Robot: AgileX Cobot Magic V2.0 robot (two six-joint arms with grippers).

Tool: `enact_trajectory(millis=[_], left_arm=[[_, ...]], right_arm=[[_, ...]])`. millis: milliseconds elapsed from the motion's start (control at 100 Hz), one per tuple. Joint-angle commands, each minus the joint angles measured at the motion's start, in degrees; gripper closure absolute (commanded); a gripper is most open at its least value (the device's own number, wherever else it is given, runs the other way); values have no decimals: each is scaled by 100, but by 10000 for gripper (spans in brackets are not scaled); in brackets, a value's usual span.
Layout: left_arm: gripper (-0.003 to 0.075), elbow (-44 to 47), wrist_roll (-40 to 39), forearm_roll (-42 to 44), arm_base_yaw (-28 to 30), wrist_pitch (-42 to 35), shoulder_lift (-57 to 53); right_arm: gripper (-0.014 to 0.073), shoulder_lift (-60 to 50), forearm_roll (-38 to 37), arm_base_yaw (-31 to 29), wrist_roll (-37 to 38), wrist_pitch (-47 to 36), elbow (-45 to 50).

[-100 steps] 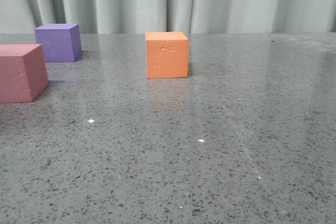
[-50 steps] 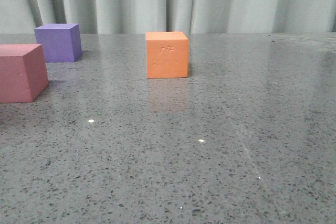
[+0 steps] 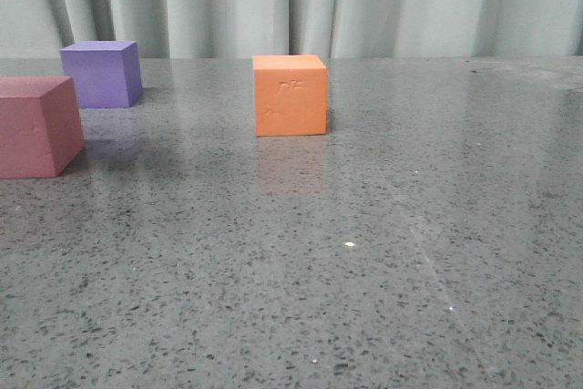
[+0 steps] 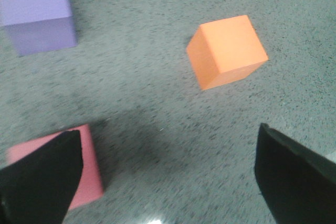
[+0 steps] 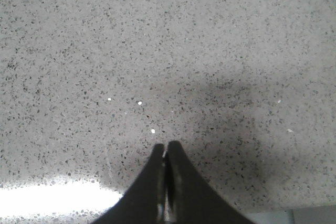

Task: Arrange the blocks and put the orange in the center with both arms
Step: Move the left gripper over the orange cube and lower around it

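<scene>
Orange matte foam cube (image 3: 290,95) is parked roughly mid-table in the front view, well apart from the other two blocks, with small dents on the face turned toward the camera. The purple matte foam cube (image 3: 101,74) sits far back on the left near the pale pleated curtain (image 3: 364,2), and the pinkish-red matte foam cube (image 3: 36,126) is closer and partly cut off by the left edge. A roughly block-wide strip of glossy grey speckled stone tabletop (image 3: 383,252) is left between those two, so the target gap looks wide enough to be filled. A guess: the pink and purple ones can stay where they are.

The left gripper (image 4: 168,174) is moving above the table with its dark tapering fingers (image 4: 294,177) spread wide and nothing between them. One finger overlaps the pink cube in the wrist view, but contact can't be told from that angle. It reads like a move toward the orange block, though that's only a judgement.

The right gripper (image 5: 166,153) is pinched fully together, tips touching, nothing held, over bare stone with no block in sight. Probably just kept out of the way.

Foam looks soft and grippy, with fairly crisp edges. The polished stone is mirror-ish, so cubes could slide if nudged.
</scene>
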Motion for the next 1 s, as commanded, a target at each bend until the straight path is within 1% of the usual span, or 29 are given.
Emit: enact_trajectory(millis=[0,80,140,350,540,720,990], left_arm=[[99,-482,-766,705,-452,-416,348],[99,-876,-1149,1053,-721,-416,850],[99,-1149,-1320,1082,-825,-440,1165],[99,-2159,-1503,1082,-1019,-468,2177],[99,-2846,-1676,1314,-1069,-75,2814],[99,-2952,-2072,1623,-1069,-22,3082],[99,-2952,-2234,1785,-1069,-42,3285]], right_arm=[[661,-11,-77,-20,-48,-281,-131],[661,-11,-77,-20,-48,-281,-131],[661,-11,-77,-20,-48,-281,-131],[661,-11,-77,-20,-48,-281,-131],[661,-11,-77,-20,-48,-286,-131],[661,-11,-77,-20,-48,-286,-131],[661,-11,-77,-20,-48,-286,-131]])
